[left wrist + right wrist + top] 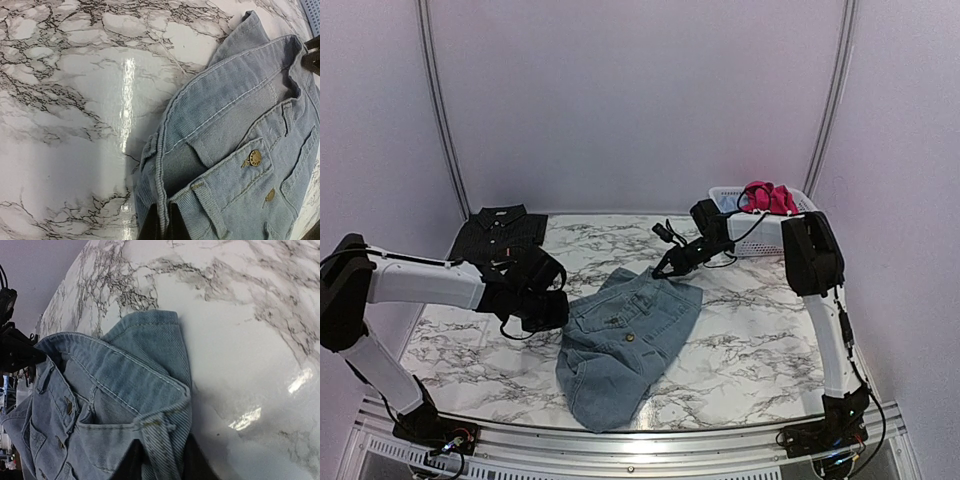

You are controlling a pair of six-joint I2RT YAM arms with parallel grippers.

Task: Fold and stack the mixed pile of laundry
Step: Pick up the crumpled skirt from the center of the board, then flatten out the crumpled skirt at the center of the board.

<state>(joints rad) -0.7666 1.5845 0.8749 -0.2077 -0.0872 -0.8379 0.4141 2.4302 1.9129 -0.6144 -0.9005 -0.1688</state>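
Note:
A light blue denim garment from the laundry pile lies spread on the marble table, waistband toward the back. My left gripper is at its left waistband corner, fingers shut on the thick hem. My right gripper is at the far right corner, where its dark fingers are closing on the folded waistband. Brass buttons and pocket flaps face up. A black button shirt lies folded at the back left.
A white lattice basket stands at the back right behind the right arm, with a pink-red garment heaped in it. A black cable loops beside the right wrist. Pale curtain walls close in the table on three sides.

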